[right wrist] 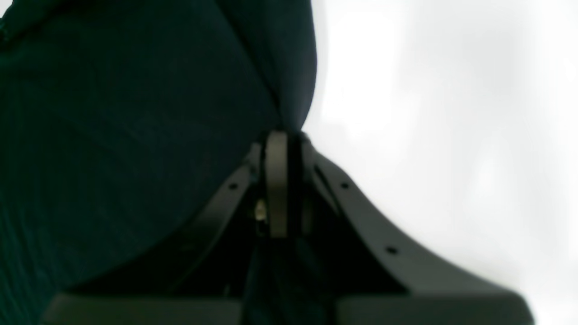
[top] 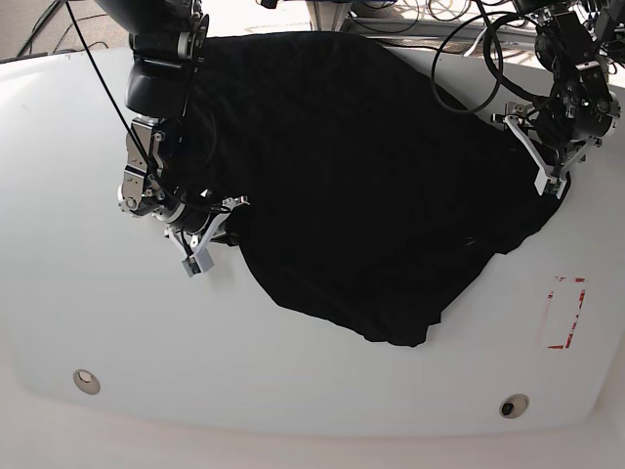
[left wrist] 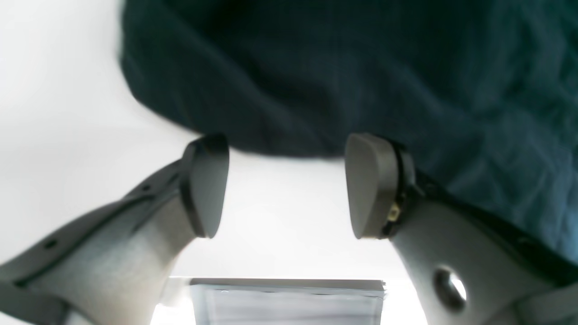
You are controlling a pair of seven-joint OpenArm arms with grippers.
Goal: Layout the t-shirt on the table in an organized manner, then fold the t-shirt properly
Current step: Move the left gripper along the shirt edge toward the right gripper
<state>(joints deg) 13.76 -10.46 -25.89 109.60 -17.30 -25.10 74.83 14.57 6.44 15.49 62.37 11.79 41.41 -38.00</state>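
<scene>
I see right gripper (right wrist: 282,135) pinched tight on black t-shirt (top: 361,176) edge; left gripper (left wrist: 286,185) gapes empty beside hem. Red tape mark (top: 564,313) on white table (top: 293,391), well clear.

The table (top: 322,391) is glossy white with rounded corners. The t-shirt (top: 361,186) lies crumpled across its middle and far part. A red tape mark (top: 564,313) sits right of the shirt's hem; two small round holes (top: 86,380), apparently metal-rimmed, lie nearer than the shirt
</scene>
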